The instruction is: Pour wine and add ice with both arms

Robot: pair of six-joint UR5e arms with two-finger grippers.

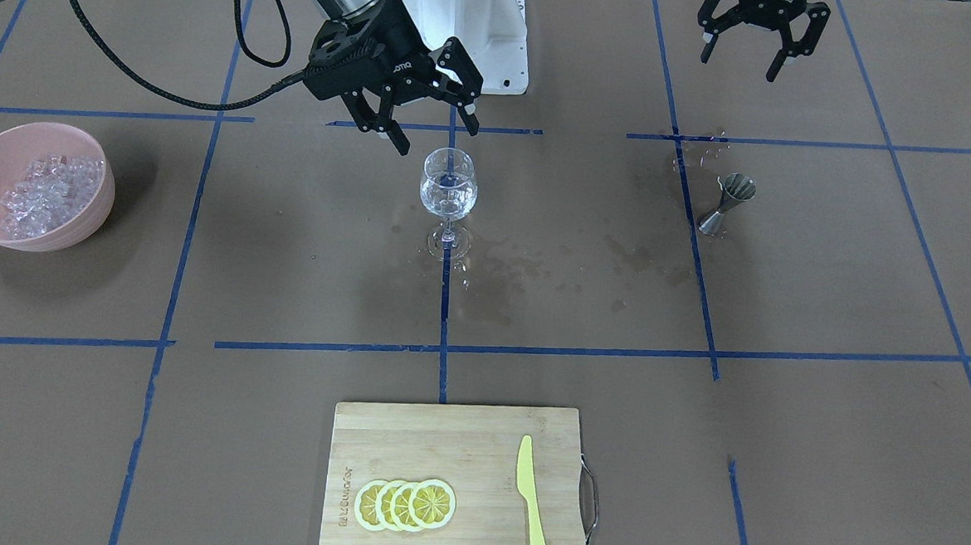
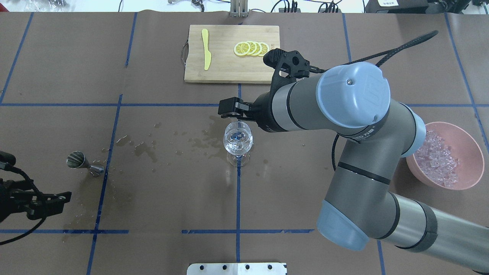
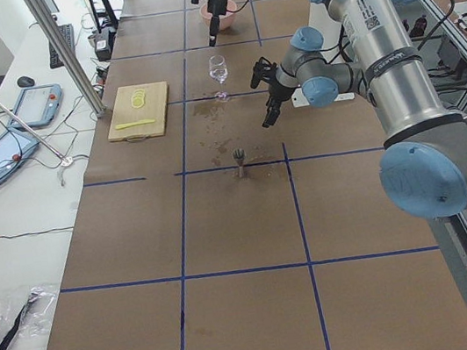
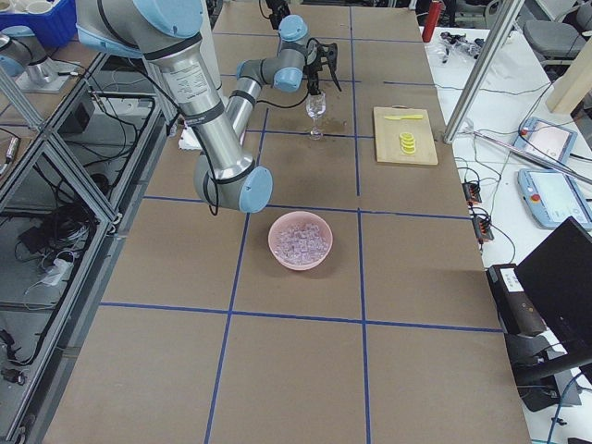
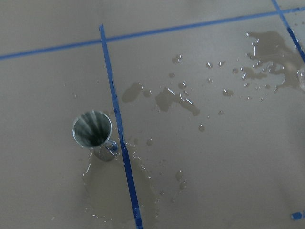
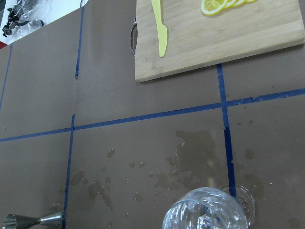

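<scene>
A clear stemmed wine glass [image 1: 448, 189] stands upright mid-table with clear liquid and some ice in it; it also shows in the overhead view [image 2: 237, 140] and the right wrist view [image 6: 205, 215]. My right gripper [image 1: 433, 123] hangs open and empty just above and behind the glass rim, and in the overhead view [image 2: 237, 114] the arm partly hides it. More ice [image 1: 45, 187] is heaped in a pink bowl [image 1: 105, 203], which the overhead view shows at far right [image 2: 467, 140]. My left gripper [image 1: 750, 58] is open and empty, raised, well away from the glass near a steel jigger [image 1: 726, 204].
The jigger [image 5: 93, 132] stands upright beside wet splashes [image 1: 527, 270] that spread across the brown table towards the glass. A wooden cutting board [image 1: 444, 436] with lemon slices [image 1: 404, 503] and a yellow knife [image 1: 530, 495] lies at the operators' edge.
</scene>
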